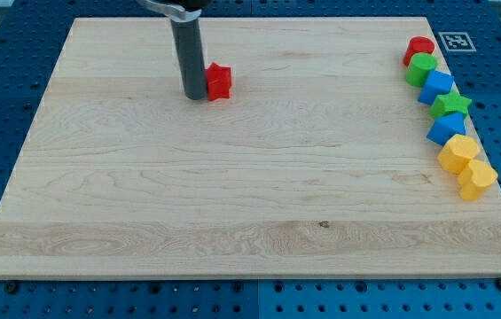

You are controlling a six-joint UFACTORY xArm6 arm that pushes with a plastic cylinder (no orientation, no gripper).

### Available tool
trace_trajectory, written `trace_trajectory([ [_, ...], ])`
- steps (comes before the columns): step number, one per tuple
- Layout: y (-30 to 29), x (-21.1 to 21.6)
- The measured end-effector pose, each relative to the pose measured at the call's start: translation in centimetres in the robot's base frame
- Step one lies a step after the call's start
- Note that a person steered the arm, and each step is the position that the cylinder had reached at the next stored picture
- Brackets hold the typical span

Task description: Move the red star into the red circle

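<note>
The red star (220,81) lies on the wooden board (232,195) near the view's top, left of centre. My tip (194,96) rests on the board just left of the red star, touching or nearly touching its left side. The red circle (418,50) sits far off at the view's top right, at the head of a row of blocks along the right edge.
Below the red circle runs a row down the right edge: a green round block (422,67), a blue block (438,87), a green star (451,105), a blue block (446,128), and two yellow blocks (457,153) (476,177).
</note>
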State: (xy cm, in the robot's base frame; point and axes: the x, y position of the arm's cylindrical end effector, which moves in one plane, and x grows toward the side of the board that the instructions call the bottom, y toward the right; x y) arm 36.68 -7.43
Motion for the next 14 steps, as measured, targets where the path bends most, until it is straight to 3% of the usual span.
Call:
trace_trajectory([
  [8,6.8,0.0],
  [10,1.9,-0.1],
  [12,6.2,-4.0],
  [14,8.3,-4.0],
])
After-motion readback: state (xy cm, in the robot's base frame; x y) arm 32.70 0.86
